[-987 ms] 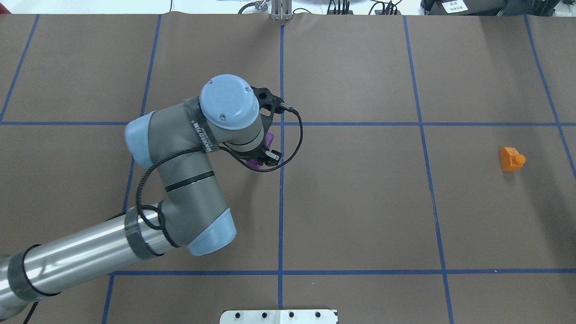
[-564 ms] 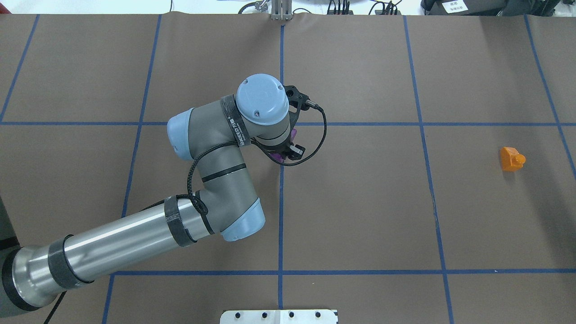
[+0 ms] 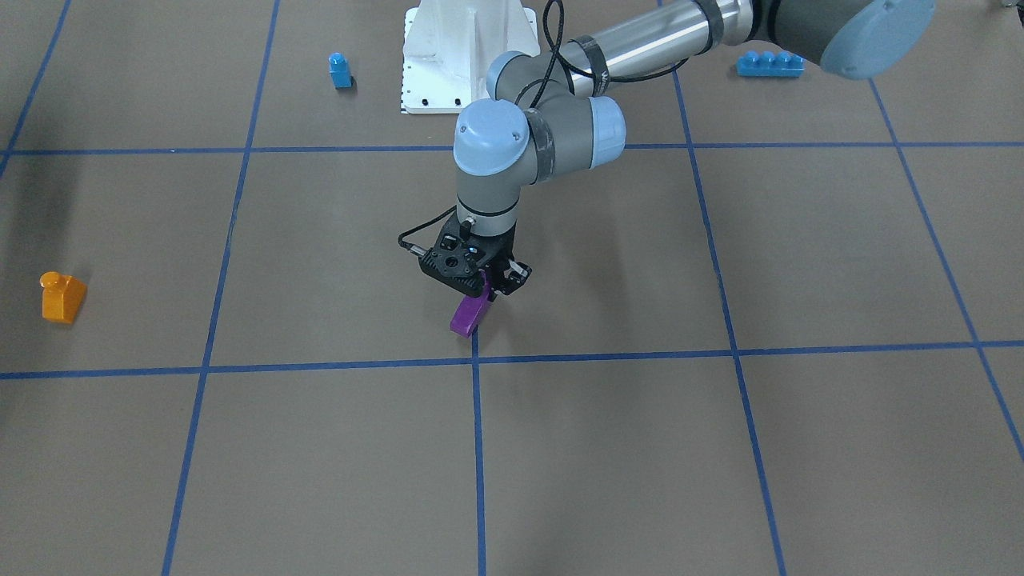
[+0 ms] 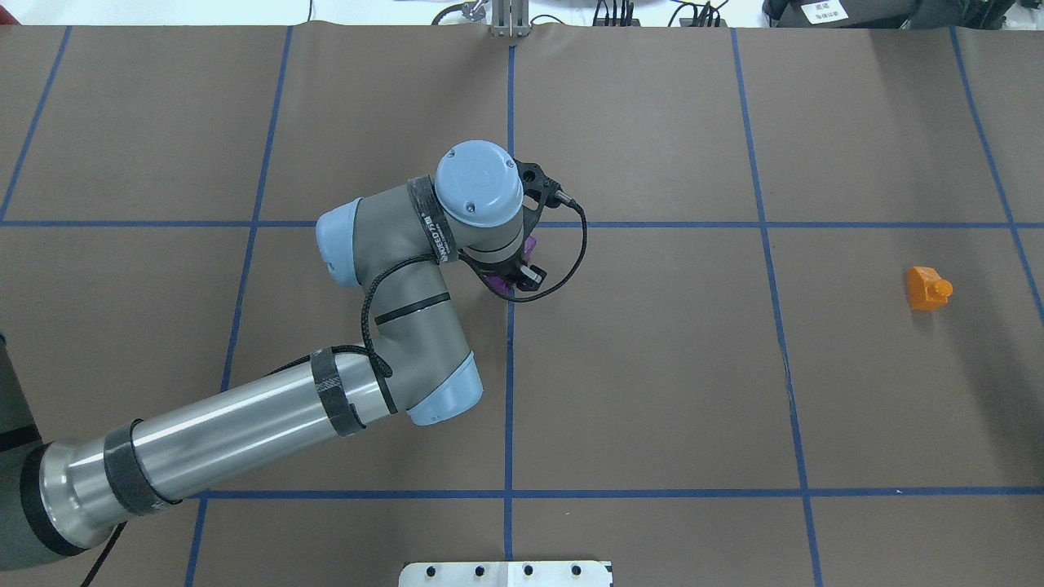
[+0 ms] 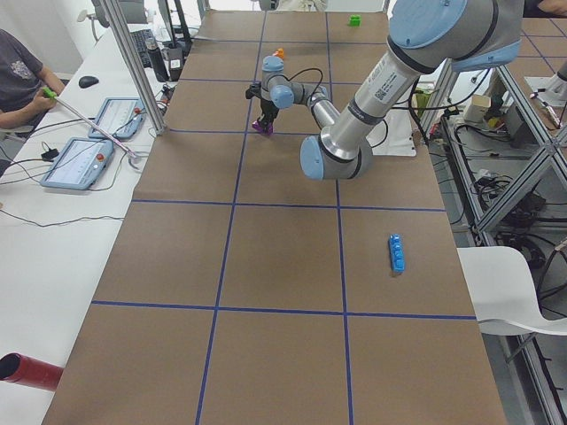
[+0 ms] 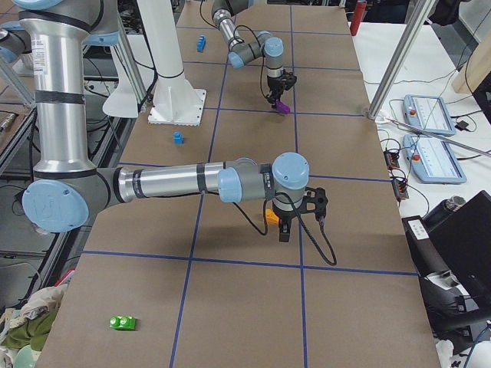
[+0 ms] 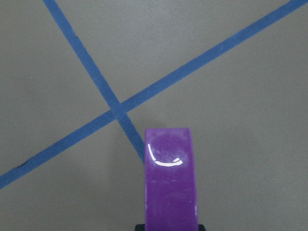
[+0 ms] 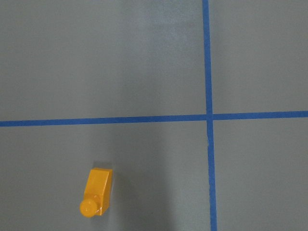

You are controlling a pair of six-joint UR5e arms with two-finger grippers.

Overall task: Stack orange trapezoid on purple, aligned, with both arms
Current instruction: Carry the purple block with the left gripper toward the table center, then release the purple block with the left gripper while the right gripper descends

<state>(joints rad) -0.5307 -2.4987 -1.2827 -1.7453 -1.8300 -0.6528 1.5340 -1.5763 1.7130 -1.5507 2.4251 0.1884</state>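
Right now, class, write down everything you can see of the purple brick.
The purple brick is small, elongated, glossy plastic, with glare on its smooth face in the wrist view. The left pincer is shut around its middle, so it hangs tilted, lower end near the blue tape crossing. Whether it touches the brown paper cannot be told.
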